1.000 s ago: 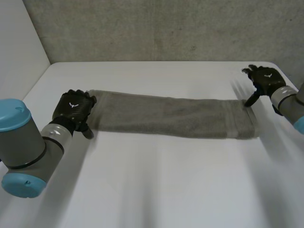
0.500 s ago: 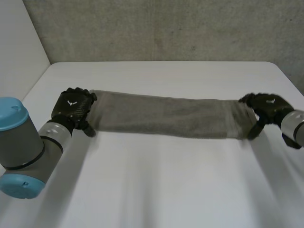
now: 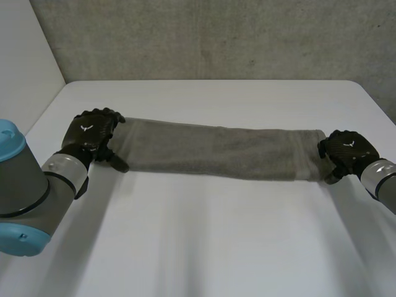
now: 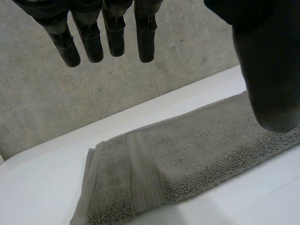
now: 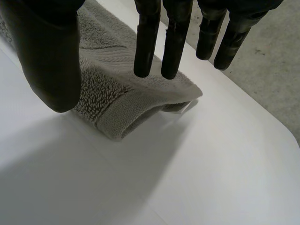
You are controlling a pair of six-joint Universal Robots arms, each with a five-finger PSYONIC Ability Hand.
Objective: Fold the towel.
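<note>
A white table (image 3: 204, 247) took up most of the head view, with a rough grey concrete wall (image 3: 216, 37) behind it. Across the table, from the robot's left to its right, lay a grey terry towel (image 3: 216, 151), folded lengthwise into one long, narrow, flat strip. It looked soft, light and limp, with a looped pile that should give fingers good purchase. Lifted by a single point it would probably sag and drape, so the sensible places to take hold were the two short ends, pinching through all the layers so the strip would not fall open.

The left arm (image 3: 25, 185) reached in from the near left side and the right arm (image 3: 380, 182) from the right edge. The left hand (image 3: 91, 133) sat at the towel's left end and the right hand (image 3: 348, 151) at its right end.

In the left wrist view the fingers (image 4: 115, 33) were straight and set apart from the thumb (image 4: 272, 70), holding nothing, with the towel's end beneath the palm. The right wrist view showed much the same: straight fingers (image 5: 145, 37) over the towel's layered end, thumb (image 5: 51, 61) apart, nothing gripped. Whether either hand touched the cloth could not be told. A flat woven band (image 4: 145, 173) crossed the towel near its left end.
</note>
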